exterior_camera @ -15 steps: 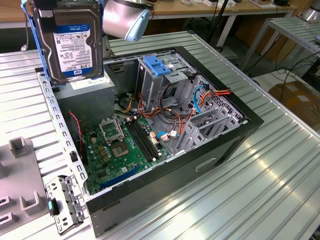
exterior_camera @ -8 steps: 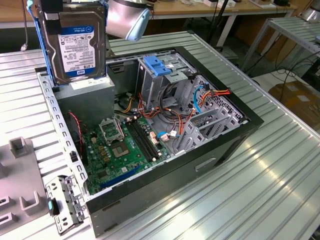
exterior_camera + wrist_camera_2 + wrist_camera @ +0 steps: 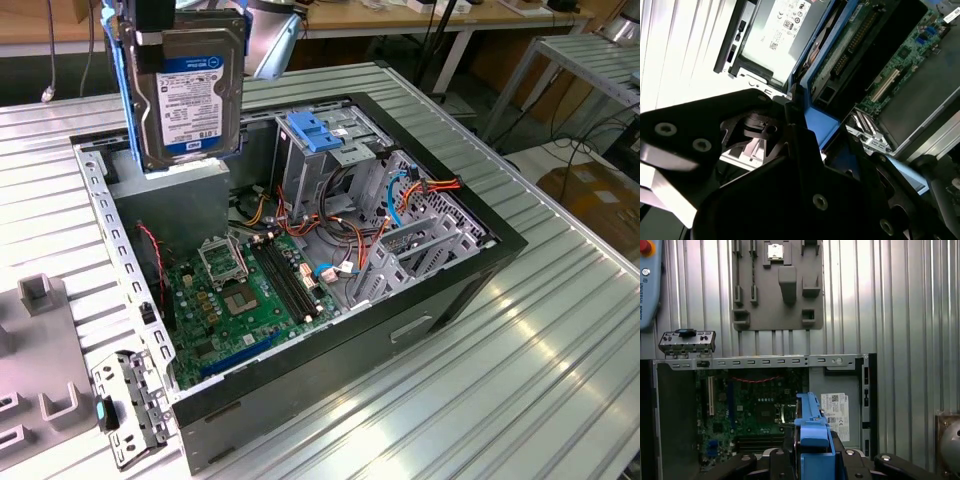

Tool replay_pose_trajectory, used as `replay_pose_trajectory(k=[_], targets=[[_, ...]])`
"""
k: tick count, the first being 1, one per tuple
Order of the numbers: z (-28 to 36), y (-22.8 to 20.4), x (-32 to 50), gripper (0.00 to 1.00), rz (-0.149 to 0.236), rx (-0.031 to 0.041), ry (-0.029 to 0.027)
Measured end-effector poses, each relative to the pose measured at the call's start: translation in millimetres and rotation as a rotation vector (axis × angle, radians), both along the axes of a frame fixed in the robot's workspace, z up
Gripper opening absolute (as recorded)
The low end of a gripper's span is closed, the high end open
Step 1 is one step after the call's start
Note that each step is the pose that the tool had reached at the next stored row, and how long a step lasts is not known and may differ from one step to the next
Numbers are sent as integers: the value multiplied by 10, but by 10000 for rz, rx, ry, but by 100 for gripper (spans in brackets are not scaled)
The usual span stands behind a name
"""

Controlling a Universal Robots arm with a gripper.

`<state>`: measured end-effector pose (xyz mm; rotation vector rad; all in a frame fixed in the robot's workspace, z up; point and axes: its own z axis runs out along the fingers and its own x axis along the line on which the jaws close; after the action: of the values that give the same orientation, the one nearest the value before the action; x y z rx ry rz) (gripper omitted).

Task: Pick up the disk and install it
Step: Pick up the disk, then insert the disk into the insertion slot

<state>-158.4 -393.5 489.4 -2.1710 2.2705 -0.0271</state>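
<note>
The disk (image 3: 190, 95), a black-and-silver drive with a white and blue label and blue side rails, hangs upright in the air above the grey power-supply box (image 3: 180, 195) at the back corner of the open computer case (image 3: 480, 262). My gripper (image 3: 172, 28) is shut on its upper edge. In the first wrist view the disk's blue rail (image 3: 812, 432) stands edge-on between my black fingers (image 3: 850, 460), with the case interior below. The second wrist view shows the disk (image 3: 850, 55) running away from the gripper body over the motherboard.
Inside the case lie the green motherboard (image 3: 250, 290), bundled cables and the drive cage with a bare blue bracket (image 3: 315, 130) on top. A grey fixture plate (image 3: 777, 295) and a small metal bracket (image 3: 125, 405) rest on the ribbed table beside the case.
</note>
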Motion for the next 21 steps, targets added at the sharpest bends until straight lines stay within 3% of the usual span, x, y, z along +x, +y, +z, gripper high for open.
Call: replay_pose_trajectory(k=[5, 13, 21], targets=[[-4, -40, 142, 37, 0, -1, 1], [-5, -46, 152, 37, 0, 0, 0], [-5, -98, 152, 37, -1, 0, 0]])
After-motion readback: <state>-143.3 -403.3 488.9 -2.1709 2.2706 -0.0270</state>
